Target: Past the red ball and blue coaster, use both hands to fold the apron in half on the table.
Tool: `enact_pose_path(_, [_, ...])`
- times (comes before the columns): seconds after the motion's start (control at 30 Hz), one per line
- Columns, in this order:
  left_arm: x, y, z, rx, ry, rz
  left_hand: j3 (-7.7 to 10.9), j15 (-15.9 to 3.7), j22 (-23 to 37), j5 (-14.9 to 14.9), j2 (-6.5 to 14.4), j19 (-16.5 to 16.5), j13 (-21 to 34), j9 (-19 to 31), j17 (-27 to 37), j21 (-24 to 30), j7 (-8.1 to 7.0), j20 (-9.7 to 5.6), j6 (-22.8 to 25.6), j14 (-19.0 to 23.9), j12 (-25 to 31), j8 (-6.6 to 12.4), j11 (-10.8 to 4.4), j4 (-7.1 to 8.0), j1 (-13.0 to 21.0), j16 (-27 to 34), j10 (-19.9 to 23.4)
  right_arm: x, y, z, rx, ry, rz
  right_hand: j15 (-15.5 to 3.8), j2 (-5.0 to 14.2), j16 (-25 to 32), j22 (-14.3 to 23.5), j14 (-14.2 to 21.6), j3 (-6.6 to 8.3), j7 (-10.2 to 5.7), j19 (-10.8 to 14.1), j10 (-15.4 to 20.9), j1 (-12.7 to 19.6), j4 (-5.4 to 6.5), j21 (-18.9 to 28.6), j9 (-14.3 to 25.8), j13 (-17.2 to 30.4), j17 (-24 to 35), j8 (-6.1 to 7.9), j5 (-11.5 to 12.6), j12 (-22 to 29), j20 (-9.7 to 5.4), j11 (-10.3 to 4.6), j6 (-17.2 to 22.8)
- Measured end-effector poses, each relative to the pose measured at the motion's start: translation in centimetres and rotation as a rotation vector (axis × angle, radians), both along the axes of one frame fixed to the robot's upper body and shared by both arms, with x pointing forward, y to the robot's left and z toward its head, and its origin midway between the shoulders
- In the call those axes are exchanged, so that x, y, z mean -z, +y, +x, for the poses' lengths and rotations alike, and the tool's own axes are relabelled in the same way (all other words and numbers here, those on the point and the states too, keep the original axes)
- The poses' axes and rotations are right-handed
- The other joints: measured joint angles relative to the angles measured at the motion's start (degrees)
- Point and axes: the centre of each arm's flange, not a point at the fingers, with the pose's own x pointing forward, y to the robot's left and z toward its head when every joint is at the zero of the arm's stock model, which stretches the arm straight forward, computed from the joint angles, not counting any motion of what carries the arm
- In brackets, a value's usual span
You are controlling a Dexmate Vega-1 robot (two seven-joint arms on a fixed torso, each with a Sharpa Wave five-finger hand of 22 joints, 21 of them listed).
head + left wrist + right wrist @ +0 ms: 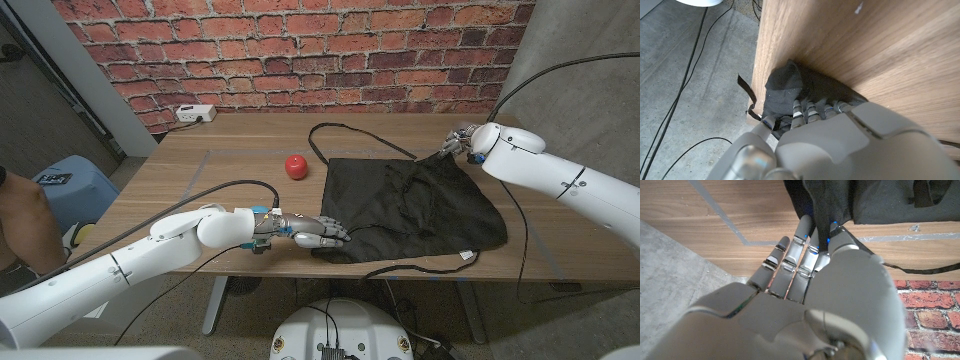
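Observation:
A black apron (415, 205) lies spread on the wooden table (200, 190), right of the middle. A red ball (295, 166) sits just off its far left corner. My left hand (318, 232) is at the apron's near left corner; in the left wrist view its fingers (812, 109) curl over a bunched bit of black cloth (784, 90) at the table's edge. My right hand (462, 140) is at the far right corner. There the cloth (822, 205) is pinched between its thumb and a finger (839, 235), with the other fingers stretched out.
A thin strap loops past the apron's far left corner (340, 135) and another trails along the near edge (420, 268). A white power strip (195, 113) lies at the back left. A blue stool (65, 180) and a person's arm (20, 225) are at the left.

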Motion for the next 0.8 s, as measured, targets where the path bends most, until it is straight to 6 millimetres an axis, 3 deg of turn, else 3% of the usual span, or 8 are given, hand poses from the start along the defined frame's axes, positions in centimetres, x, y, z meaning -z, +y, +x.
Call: enact_pose_path(0.8, [0.1,0.5,0.5,0.009,0.021,-0.024,0.24,0.0,0.0,0.0,0.0,0.0,0.0,0.0,0.0,0.0,-0.2,0.0,0.2,0.0,0.0,0.0,0.0,-0.24,0.0,0.0,0.0,-1.0,3.0,0.1,-0.02,0.007,-0.006,-0.51,0.11,-0.7,0.0,1.1,-0.72,1.3,2.3,0.6,2.1,0.24,0.5,-0.4,0.4,1.1,-0.19,-0.4,0.0,0.92,0.63,0.3])
